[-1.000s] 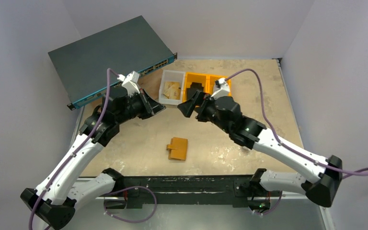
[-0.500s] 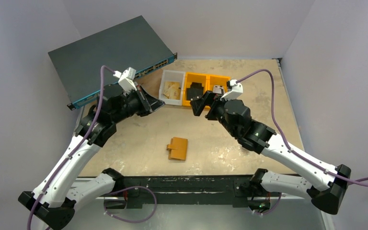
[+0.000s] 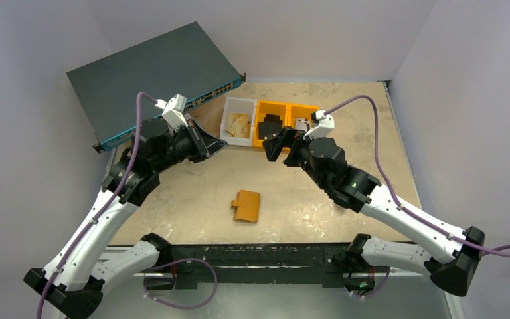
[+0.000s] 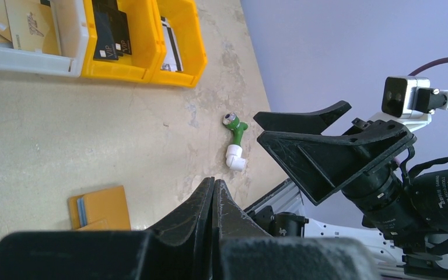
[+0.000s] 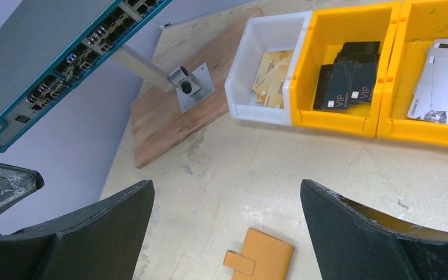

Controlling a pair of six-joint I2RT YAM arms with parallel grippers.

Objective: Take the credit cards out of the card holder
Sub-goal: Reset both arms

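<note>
The left end effector (image 4: 213, 195) is pinched together on nothing and the right end effector (image 5: 226, 189) is spread wide, both well above the card holder (image 5: 261, 252) lying folded, seemingly snapped closed, on the surface (image 3: 192, 193) between them, so the task looks barely begun, with every card yet to come out.

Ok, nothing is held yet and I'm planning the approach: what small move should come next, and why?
Probably lower the right gripper toward the card holder. Its jaws stand wide open, and the holder lies flat on the table, untouched, framed between them in the right wrist view. The left gripper is shut, so it seems less ready.
</note>
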